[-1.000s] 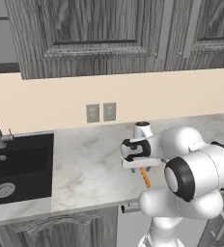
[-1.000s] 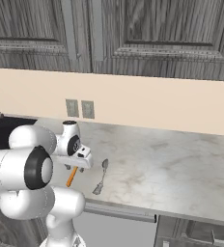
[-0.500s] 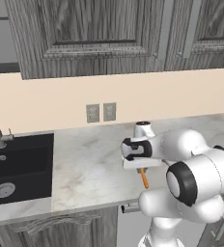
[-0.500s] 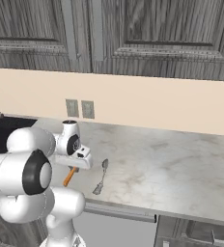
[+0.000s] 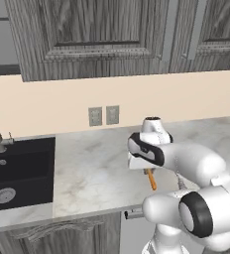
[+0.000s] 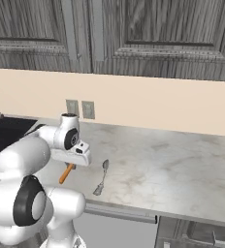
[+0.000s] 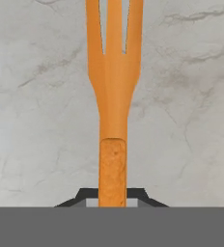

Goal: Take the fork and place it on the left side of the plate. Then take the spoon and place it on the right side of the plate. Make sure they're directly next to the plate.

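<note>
**Operator:** Report the counter, left to right.

**Technician:** In the left base view, the black sink [image 5: 20,171] sits at the far left, sunk into the marble counter [image 5: 92,173]. Next comes the white arm, bent low over the counter near its front edge. The gripper [image 6: 72,162] points down at the fork [image 6: 66,173]. The spoon [image 6: 101,178] lies just beside the fork on its right, apart from it, handle toward the counter's front edge.

**Operator:** State of the fingers?

**Technician:** Closed on the fork. The hand view shows the orange handle [image 7: 113,169] running straight up between the two dark tips, tines pointing away. Gripping at the handle keeps the fork aligned with the hand, which should make it easier to lay parallel to the plate's edge.

**Operator:** Is it lifted?

**Technician:** Cannot tell; the fork looks at or very near the counter surface.

**Operator:** Stage of the task?

**Technician:** Judged as early: fork gripped but not placed, spoon untouched.
</note>
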Tool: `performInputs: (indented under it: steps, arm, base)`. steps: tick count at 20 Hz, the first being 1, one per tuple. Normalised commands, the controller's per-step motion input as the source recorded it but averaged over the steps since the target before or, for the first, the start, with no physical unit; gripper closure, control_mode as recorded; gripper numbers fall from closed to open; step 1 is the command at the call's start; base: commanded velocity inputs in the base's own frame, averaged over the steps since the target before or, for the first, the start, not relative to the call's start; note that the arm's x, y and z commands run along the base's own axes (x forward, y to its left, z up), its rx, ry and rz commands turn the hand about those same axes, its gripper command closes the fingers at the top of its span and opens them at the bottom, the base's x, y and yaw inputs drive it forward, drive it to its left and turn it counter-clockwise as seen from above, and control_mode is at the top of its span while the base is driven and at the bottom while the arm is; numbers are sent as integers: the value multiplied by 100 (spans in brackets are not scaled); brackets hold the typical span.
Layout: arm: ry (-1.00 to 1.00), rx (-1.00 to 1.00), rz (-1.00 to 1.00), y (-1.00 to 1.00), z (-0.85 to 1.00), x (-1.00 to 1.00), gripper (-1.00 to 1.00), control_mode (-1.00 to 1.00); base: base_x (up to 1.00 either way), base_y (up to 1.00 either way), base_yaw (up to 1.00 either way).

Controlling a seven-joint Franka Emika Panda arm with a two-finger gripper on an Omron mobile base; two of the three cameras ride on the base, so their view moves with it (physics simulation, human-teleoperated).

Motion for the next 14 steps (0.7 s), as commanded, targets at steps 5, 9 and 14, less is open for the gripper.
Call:
performInputs:
  steps: [5,9,14]
  arm:
    - [0,0,0,0,48,-29,100,-100]
    - [1,1,0,-1,42,-24,100,-100]
    - [1,1,1,0,37,-17,100,-100]
  base:
    - [0,0,0]
    - [0,0,0]
    - [0,0,0]
